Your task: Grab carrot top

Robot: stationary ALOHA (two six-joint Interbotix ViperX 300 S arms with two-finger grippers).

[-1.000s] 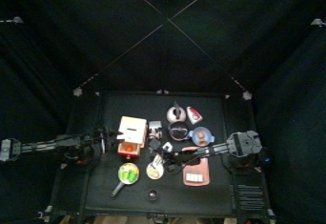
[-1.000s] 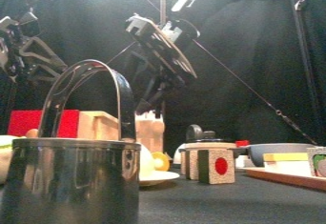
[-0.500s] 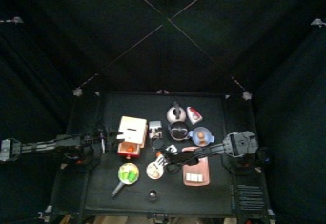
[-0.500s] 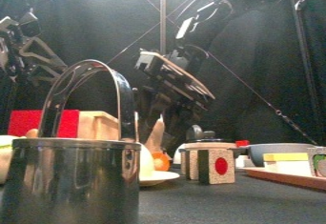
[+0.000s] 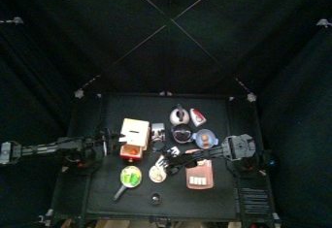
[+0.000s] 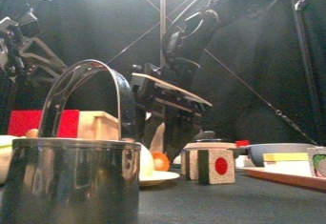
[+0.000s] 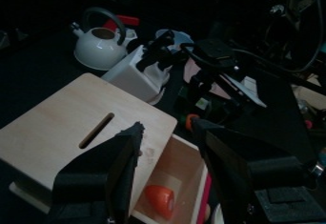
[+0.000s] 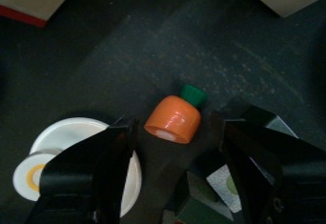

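Observation:
The carrot top (image 8: 176,119) is a short orange stub with a green tip, lying on the dark table. In the right wrist view my right gripper (image 8: 186,125) is open, with one jaw on each side of the stub and close above it. In the top view the right gripper (image 5: 169,156) reaches in to the table's middle. In the front view it (image 6: 163,92) hangs low behind the pot. My left gripper (image 7: 178,156) is open and empty, resting at the left over the wooden box (image 7: 79,125).
A white plate with a fried egg (image 8: 51,167) lies right beside the carrot top. A steel pot (image 6: 74,175) stands at the front. A white kettle (image 7: 97,43), a red-dotted block (image 6: 212,162), a blue bowl (image 6: 273,152) and a pink board (image 5: 199,179) crowd the table.
My right gripper has come down and moved further in toward the middle of the table. The left arm has not moved.

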